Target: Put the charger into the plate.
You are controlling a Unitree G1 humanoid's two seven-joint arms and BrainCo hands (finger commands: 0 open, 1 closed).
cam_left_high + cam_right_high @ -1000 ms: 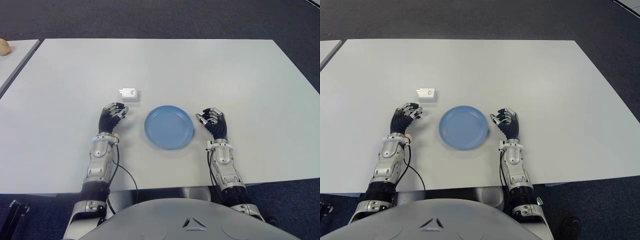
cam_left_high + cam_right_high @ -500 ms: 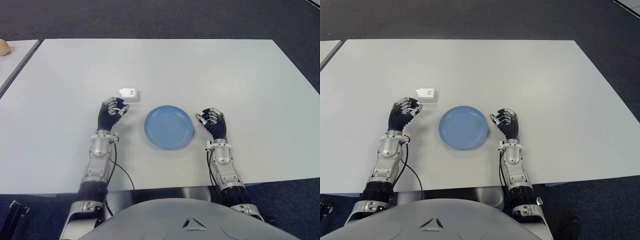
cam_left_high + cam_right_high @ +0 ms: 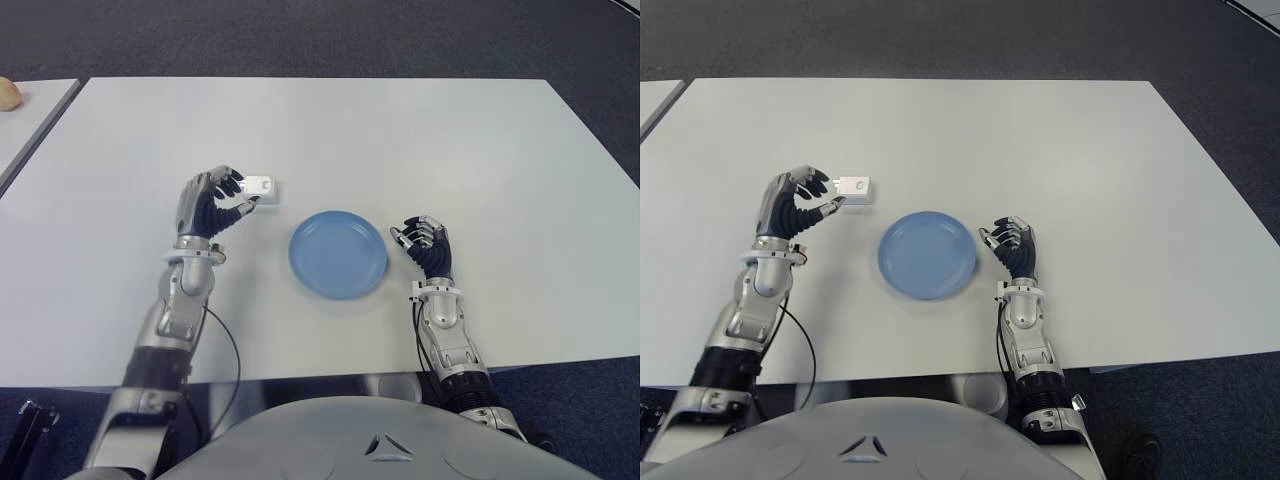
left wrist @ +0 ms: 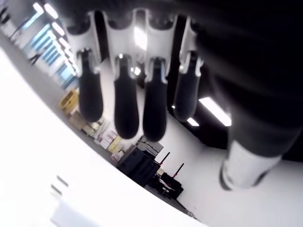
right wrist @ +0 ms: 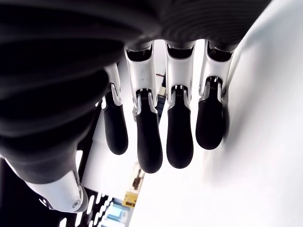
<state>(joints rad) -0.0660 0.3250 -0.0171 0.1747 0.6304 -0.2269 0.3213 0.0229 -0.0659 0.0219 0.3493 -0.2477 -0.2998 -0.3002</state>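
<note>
White table [image 3: 420, 130] | blue plate [image 3: 338, 253] empty | charger [image 3: 258, 189] beside left hand [image 3: 208, 203]

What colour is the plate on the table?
Light blue, plain with no pattern; the plate shows best in the left eye view.

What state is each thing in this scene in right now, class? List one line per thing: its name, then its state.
charger: lying on the table, not yet grasped, outside the plate.
plate: flat on the table, holding nothing.
left hand: raised beside the charger, fingers curled, holding nothing.
right hand: idle to the right of the plate, fingers relaxed, holding nothing.
table: bears the charger and the plate.
</note>
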